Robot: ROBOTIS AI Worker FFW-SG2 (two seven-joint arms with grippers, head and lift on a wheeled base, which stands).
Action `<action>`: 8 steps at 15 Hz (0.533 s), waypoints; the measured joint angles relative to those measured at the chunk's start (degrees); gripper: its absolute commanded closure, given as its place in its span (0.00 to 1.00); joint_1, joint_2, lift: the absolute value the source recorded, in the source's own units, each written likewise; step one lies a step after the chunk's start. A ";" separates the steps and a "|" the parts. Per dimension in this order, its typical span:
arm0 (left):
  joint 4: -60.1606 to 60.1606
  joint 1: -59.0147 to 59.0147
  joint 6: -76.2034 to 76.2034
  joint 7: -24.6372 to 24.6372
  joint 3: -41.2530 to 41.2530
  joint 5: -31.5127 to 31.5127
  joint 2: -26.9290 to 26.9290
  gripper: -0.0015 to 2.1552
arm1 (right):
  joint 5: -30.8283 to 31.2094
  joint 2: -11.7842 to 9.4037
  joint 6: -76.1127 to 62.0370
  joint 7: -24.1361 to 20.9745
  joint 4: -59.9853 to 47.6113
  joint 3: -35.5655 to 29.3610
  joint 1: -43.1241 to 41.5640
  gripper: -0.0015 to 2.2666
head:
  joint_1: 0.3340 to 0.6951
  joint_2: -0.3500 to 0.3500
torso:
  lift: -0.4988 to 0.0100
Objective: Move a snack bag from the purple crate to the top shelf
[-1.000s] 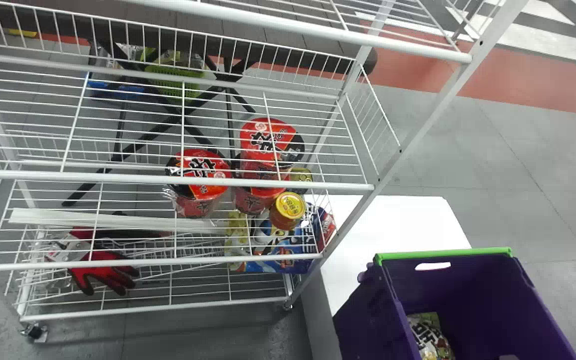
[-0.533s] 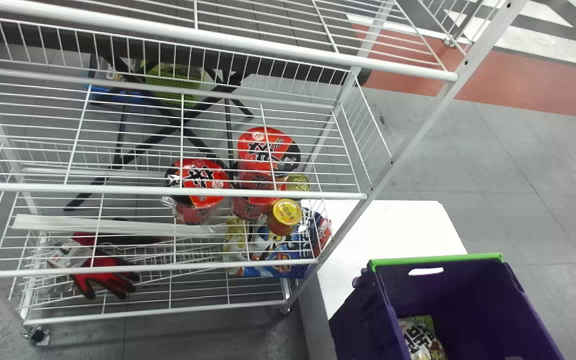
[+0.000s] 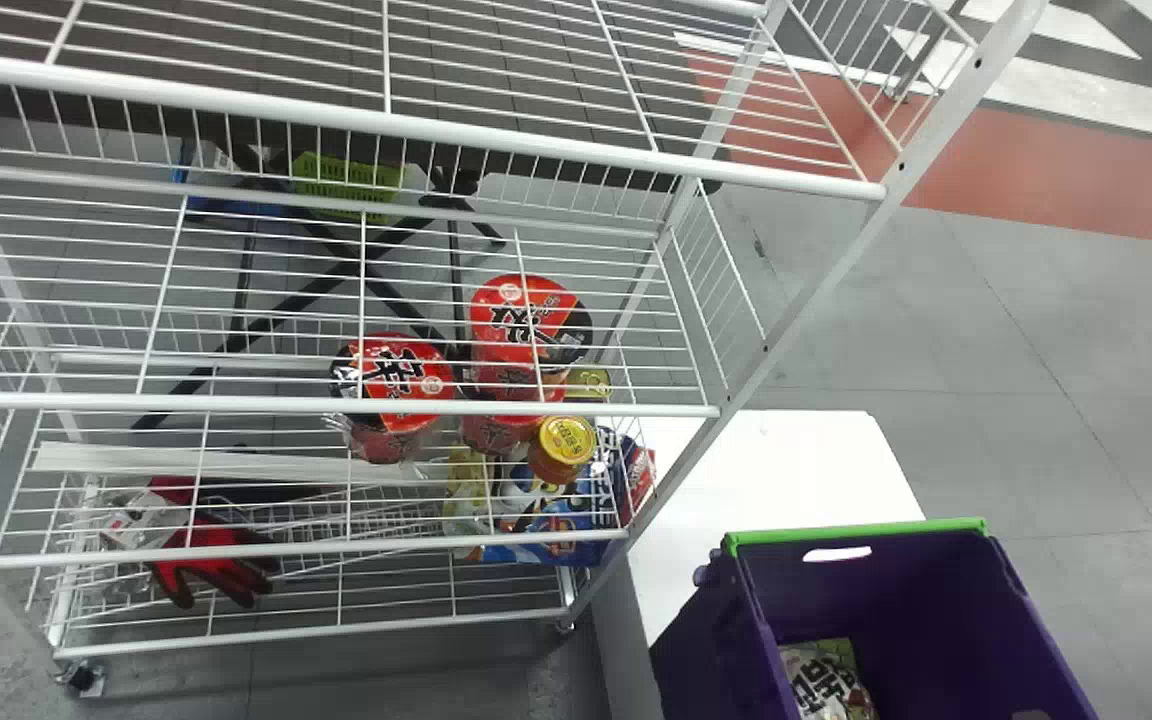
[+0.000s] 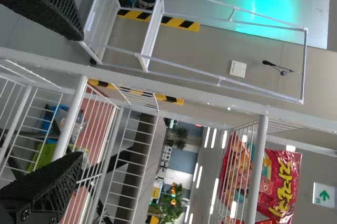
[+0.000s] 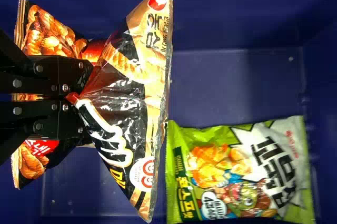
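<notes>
Over the floor of the purple crate (image 3: 916, 600), the right fingers (image 5: 58, 71) are clamped on the black-and-gold snack bag (image 5: 124, 119)! Grip done; carrying and placing on the top shelf (image 4: 257, 171) remain. Left fingers (image 4: 47, 187) stand apart.

purple crate (image 3: 896, 620): one. white tabletop (image 3: 776, 465): one. white wire rack (image 3: 436, 130): one. green snack bag (image 5: 242, 176): one. black-and-orange snack bag (image 5: 126, 113): one at least, its folds hiding any exact count. red snack bag (image 4: 281, 182): one at least, partly screened by wires. red tubs (image 3: 391, 375): at least three, one standing singly, two stacked. yellow-lidded jar (image 3: 566, 438): one. green-lidded can (image 3: 590, 382): one. red-and-black glove (image 3: 211, 575): one at least. green basket (image 3: 346, 185): one. green wall sign (image 4: 324, 194): one.
</notes>
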 measured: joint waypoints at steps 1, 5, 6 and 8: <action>0.06 0.00 0.00 0.03 0.01 0.00 -0.04 0.00 | -0.01 0.01 -0.38 0.00 0.01 0.04 0.00 0.84 | 1.00 0.00 | 0.39; 0.46 -0.07 -0.17 0.01 0.02 0.00 -0.16 0.00 | -0.01 0.04 -1.15 -0.08 0.08 0.09 0.00 0.84 | 1.00 0.00 | 0.42; 0.50 -0.11 -0.17 0.00 0.02 0.00 -0.19 0.00 | 0.00 0.12 -1.33 -0.09 0.10 0.09 0.00 0.84 | 1.00 0.00 | 0.43; 0.58 -0.13 -0.17 0.00 -0.02 0.00 -0.20 0.00 | 0.10 0.31 -1.79 -0.09 0.15 0.09 0.00 0.84 | 1.00 0.00 | 0.44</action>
